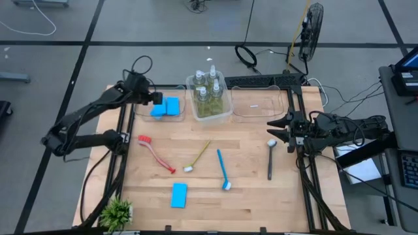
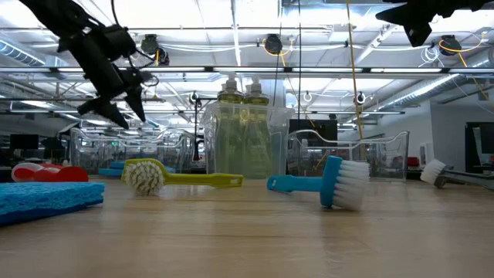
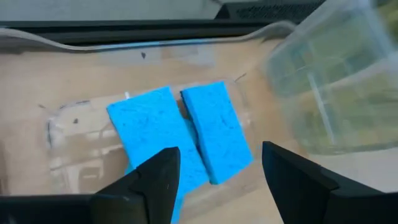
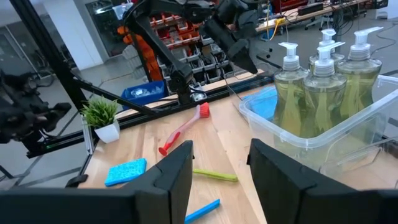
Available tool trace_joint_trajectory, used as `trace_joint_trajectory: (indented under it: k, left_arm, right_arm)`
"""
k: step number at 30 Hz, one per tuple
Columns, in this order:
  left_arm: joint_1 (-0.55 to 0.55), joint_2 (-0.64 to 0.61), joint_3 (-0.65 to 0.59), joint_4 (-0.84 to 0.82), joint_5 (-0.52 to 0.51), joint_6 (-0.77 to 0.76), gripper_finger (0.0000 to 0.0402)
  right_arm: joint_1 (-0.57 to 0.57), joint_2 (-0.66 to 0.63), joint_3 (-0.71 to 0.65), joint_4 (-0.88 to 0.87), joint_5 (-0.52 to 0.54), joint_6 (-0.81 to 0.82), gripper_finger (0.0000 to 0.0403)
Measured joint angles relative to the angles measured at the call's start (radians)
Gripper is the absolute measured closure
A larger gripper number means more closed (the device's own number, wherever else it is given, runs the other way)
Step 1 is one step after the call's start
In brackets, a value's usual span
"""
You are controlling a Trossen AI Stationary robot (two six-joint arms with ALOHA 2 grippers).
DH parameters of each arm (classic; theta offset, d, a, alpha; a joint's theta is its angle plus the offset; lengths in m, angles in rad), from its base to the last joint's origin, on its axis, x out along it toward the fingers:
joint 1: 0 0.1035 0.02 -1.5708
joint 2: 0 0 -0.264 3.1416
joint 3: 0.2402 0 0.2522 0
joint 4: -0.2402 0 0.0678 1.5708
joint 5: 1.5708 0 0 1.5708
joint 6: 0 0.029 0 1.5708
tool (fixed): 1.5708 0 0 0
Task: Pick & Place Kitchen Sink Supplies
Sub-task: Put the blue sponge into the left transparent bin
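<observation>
High view: the left hand [image 1: 159, 98] is held over the left bin [image 1: 140, 112], directly above the blue sponges [image 1: 166, 107] lying inside. The middle bin [image 1: 224, 115] is filled with four pump bottles [image 1: 209, 91]. The right bin [image 1: 261, 116] is seen empty, just ahead of the right hand [image 1: 279, 128]. Forward of that hand lie the grey brush [image 1: 270, 158], blue brush [image 1: 223, 171], yellow-green brush [image 1: 197, 156], red brush [image 1: 155, 153] and one loose sponge [image 1: 179, 194].

Low view: the left hand is raised clear of the table [image 2: 255, 239].

Left wrist view: its fingers [image 3: 155, 183] are spread, nothing pinched; two sponges rest just beyond them.

Right wrist view: the right fingers [image 4: 174, 174] are parted and empty.

Judgement: a sponge appears just deposited; a straight lift is advised so the bin wall is not caught.
</observation>
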Motion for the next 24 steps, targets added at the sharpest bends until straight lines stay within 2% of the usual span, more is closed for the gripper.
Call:
trace_joint_trajectory:
  k: [7,13,16,24]
  left_arm:
    - [-0.063,-0.129,0.000,0.001,0.077,-0.120,0.0174]
    - [-0.195,-0.206,0.000,0.002,0.076,-0.237,0.0174]
    - [-0.286,-0.223,0.000,0.006,0.039,-0.304,0.0174]
    - [-0.531,-0.228,0.000,0.008,-0.136,-0.461,0.0174]
  right_arm:
    - [0.000,0.000,0.000,0.000,0.000,-0.008,0.0257]
    - [0.000,0.000,0.000,0.000,-0.003,-0.018,0.0258]
    - [0.000,-0.011,0.000,0.000,-0.004,-0.024,0.0257]
    - [0.000,-0.075,0.000,-0.001,-0.005,-0.071,0.0257]
